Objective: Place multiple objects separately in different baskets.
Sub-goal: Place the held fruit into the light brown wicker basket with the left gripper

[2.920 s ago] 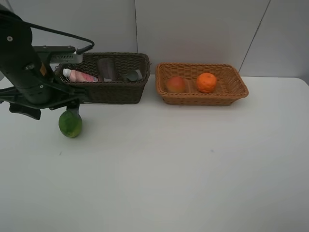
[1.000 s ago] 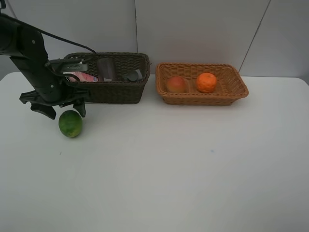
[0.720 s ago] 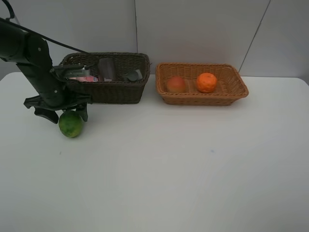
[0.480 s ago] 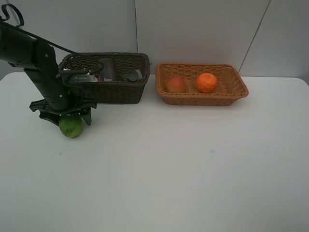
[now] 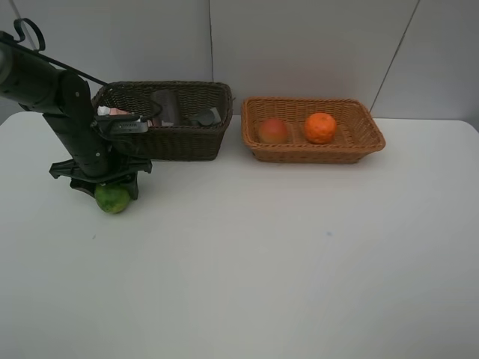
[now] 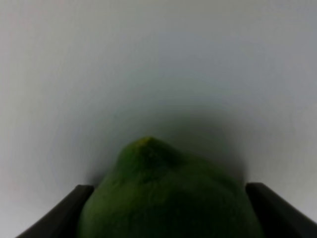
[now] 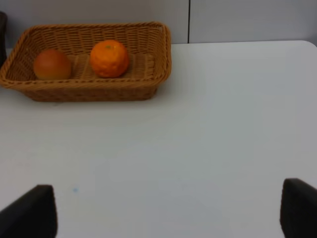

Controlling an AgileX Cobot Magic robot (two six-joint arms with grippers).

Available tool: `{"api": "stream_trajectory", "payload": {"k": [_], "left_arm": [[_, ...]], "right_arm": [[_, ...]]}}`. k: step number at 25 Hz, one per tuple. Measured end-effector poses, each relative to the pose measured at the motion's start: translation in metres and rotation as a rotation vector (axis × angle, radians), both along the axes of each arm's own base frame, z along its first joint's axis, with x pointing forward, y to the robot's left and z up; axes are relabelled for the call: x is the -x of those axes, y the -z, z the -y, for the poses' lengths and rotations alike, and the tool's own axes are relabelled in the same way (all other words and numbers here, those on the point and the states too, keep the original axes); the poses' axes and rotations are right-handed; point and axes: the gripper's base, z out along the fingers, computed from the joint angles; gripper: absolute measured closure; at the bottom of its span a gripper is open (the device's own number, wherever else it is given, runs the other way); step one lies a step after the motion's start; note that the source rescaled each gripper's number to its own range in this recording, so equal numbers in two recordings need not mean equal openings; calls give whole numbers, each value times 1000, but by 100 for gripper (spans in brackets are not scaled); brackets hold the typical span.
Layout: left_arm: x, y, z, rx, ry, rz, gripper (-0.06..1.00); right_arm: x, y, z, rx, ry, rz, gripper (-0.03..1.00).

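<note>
exterior high: the left gripper (image 5: 105, 188) sits over a green fruit (image 5: 112, 200) on the white table (image 5: 284, 254), near the dark basket (image 5: 187, 138). left wrist: its fingers (image 6: 59, 218) flank the fruit (image 6: 168, 198), closed on it. right wrist: the right gripper (image 7: 168, 210) is wide open; the orange (image 7: 109, 58) and peach (image 7: 51, 64) lie in the tan basket (image 7: 148, 87).

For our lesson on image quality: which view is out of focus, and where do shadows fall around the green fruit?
Left wrist view: the green fruit fills the near frame, soft and blurred, with a dark shadow on the table just behind it. Exterior high view: sharp, evenly lit, only a faint shadow under the left gripper. Right wrist view: clear on the tan basket, its fingertips blurred.
</note>
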Motion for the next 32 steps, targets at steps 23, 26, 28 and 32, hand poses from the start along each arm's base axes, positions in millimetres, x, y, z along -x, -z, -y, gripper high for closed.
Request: {"api": "stream_trajectory", "payload": {"k": [23, 26, 28, 32], "left_arm": [[4, -13, 9, -29, 60, -87, 17], [3, -37, 27, -41, 150, -89, 17], [4, -55, 45, -42, 218, -64, 17], [0, -87, 81, -39, 341, -8, 17]], "right_arm": [[0, 0, 0, 0, 0, 0, 1], [0, 0, 0, 0, 0, 0, 1], [0, 0, 0, 0, 0, 0, 1], [0, 0, 0, 0, 0, 0, 1]]}}
